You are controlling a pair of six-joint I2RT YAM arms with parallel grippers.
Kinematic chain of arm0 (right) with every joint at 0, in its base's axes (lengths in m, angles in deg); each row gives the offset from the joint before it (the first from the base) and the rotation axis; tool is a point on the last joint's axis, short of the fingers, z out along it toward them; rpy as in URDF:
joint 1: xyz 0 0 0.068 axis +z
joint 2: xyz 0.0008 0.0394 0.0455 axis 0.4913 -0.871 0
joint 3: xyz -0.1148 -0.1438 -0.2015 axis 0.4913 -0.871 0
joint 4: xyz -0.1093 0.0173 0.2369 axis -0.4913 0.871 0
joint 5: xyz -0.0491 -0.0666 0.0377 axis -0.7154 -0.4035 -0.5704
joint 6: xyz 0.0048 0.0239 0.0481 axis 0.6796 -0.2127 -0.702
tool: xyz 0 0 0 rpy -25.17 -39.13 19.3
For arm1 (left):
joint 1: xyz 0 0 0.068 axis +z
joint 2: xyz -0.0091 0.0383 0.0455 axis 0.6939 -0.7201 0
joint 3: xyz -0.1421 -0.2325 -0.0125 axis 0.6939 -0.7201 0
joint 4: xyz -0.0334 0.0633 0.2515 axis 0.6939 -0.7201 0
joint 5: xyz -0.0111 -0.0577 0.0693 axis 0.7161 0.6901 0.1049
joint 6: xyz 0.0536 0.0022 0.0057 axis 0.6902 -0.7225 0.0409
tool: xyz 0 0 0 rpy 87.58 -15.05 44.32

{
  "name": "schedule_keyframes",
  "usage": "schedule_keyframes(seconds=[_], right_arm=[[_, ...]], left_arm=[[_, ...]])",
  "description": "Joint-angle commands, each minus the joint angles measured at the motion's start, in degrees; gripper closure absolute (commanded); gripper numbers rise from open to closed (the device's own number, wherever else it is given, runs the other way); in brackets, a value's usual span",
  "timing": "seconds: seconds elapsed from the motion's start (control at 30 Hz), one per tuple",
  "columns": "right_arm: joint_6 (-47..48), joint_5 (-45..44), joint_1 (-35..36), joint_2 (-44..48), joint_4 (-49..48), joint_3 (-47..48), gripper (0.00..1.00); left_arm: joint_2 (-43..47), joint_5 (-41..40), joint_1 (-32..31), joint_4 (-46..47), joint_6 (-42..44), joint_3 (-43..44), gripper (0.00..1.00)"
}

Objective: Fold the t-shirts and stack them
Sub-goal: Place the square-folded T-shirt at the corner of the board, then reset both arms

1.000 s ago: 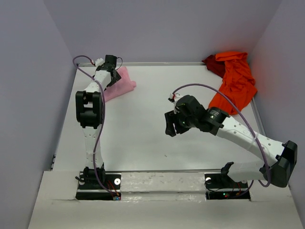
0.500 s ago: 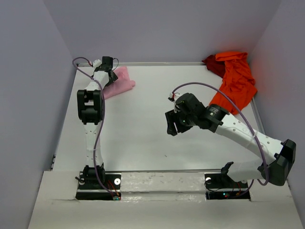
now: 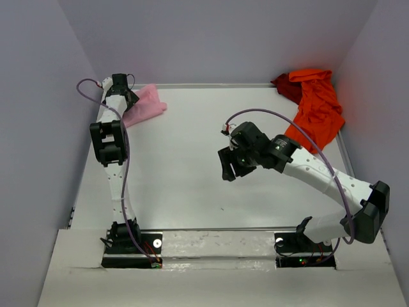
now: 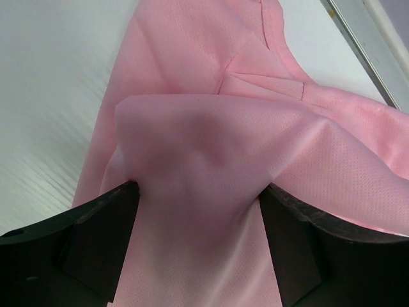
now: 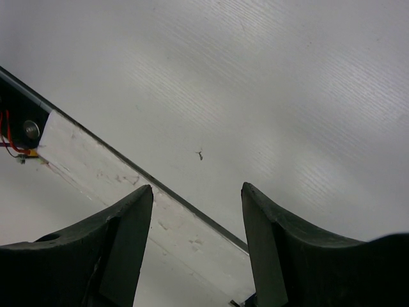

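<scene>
While unstacked, one pink t-shirt (image 3: 144,105), one orange (image 3: 317,109), one dark red (image 3: 285,86)

Soft light pink cloth t-shirt (image 4: 211,147), bright orange-red cloth t-shirt (image 3: 317,109), dark red cloth t-shirt (image 3: 285,86), all on a plain white table (image 3: 185,166).

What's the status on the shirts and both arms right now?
Left gripper at far-left corner, fingers wide, pink t-shirt bunched between them. Right gripper open, empty, mid-table. Orange-red t-shirt and dark red t-shirt piled far right, unfolded.
</scene>
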Motion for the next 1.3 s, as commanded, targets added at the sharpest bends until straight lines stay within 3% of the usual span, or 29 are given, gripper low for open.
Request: schedule_keyframes(seconds=[0.0, 0.43, 0.63, 0.8, 1.13, 1.27], right_arm=[[1.86, 1.35, -0.72, -1.32, 0.57, 3.63, 0.37], [2.12, 3.55, -0.72, -4.14, -0.22, 4.34, 0.37], [0.55, 5.13, -0.72, -3.0, -1.71, 1.89, 0.37], [-0.6, 4.78, -0.72, -0.71, -3.39, -0.14, 0.37], [1.42, 1.0, -0.72, 1.31, -5.49, 0.91, 0.37], [2.21, -0.93, -0.72, 0.52, -5.85, 3.28, 0.37]], left_arm=[[-0.48, 4.19, 3.42, 2.14, 1.25, 1.62, 0.11], [0.66, 12.89, 6.76, 7.07, 1.43, 1.7, 0.12], [4.25, 13.86, 5.97, 8.21, 0.2, 3.63, 0.01], [9.0, 14.12, 5.01, 8.48, 0.02, 2.59, 0.01], [28.07, 16.22, -5.19, 11.2, 7.4, -14.19, 0.01], [37.56, 11.96, -12.91, 11.46, 13.88, -22.27, 0.01]])
